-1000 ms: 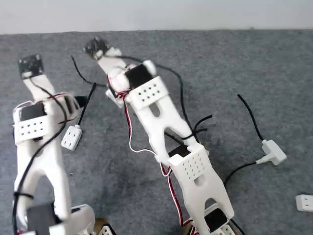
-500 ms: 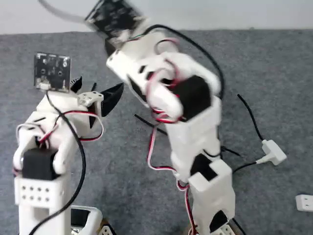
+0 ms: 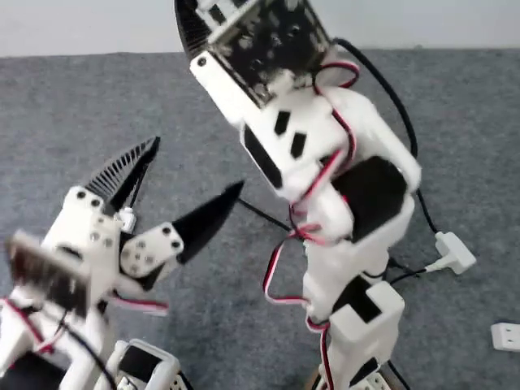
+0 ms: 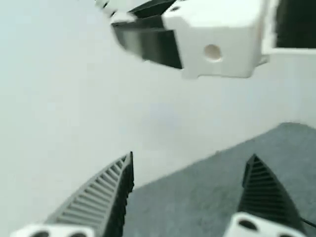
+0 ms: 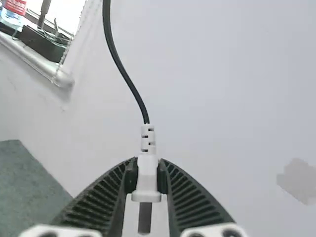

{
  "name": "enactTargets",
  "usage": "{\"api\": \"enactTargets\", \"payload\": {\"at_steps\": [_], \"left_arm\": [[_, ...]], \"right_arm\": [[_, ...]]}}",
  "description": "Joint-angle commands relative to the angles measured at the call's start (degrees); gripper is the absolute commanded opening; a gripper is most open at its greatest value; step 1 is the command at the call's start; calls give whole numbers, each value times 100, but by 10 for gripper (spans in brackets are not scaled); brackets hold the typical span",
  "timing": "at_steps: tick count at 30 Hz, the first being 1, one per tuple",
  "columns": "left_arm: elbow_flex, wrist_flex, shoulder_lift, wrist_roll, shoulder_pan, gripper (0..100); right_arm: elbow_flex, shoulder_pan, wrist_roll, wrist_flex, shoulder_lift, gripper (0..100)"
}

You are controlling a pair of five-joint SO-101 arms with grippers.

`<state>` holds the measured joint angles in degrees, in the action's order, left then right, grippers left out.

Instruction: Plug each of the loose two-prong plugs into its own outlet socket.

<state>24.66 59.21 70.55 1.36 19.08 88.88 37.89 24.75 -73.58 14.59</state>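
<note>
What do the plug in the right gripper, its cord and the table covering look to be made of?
The plug looks like white moulded plastic, smooth and matt, with a ridged strain relief. Its cord seems jacketed in black rubber or vinyl; it bends smoothly. The table covering is probably grey felt or short carpet, given its fuzzy, flecked texture.

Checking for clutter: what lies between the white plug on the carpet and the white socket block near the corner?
Bare carpet in the high view; the white plug and socket block lie apart.

Grey carpet (image 3: 73, 106); white plug (image 3: 452, 252) lying at right; white socket block (image 3: 505, 335) near right edge
</note>
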Motion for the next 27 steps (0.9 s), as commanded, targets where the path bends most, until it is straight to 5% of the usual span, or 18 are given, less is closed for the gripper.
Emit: {"api": "enactTargets", "payload": {"at_steps": [1,7,18,27], "left_arm": [[66,-484,457,448,316,346],[1200,-1477,1292,563,352,346],[2985,-2936,2602,1240,316,346],[3222,-2998,2760,1301,659,347]], "right_arm": [[0,549,44,-92,-444,8],[0,1534,519,-523,-558,8],[35,1648,580,-1411,-611,8],[35,2088,571,-1684,-637,8]]}}
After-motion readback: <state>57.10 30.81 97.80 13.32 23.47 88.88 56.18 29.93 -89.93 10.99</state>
